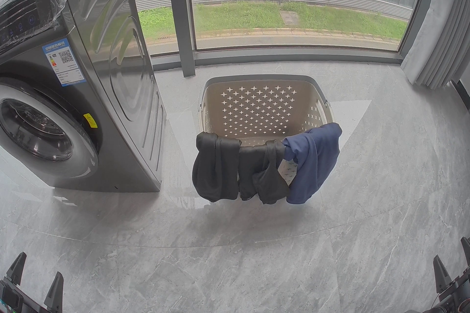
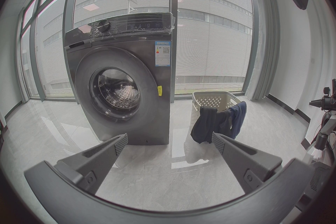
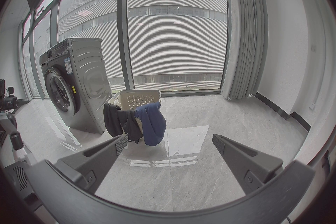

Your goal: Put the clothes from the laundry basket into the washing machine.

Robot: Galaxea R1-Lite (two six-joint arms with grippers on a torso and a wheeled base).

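Nearest, in the head view's lower corners, the left pincer [image 1: 36, 274] and right pincer [image 1: 450, 260] both gape wide and hold nothing, their bodies cut off by the frame edge. Mid-frame, 2 black garments [image 1: 215, 165] and 1 blue garment [image 1: 313, 162] hang lengthwise over the near rim of the laundry basket [image 1: 259, 106], hiding it. At upper left, the washing machine [image 1: 112, 84] is cropped.

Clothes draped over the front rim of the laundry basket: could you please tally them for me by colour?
Black garments: 2
Blue garment: 1
Total: 3
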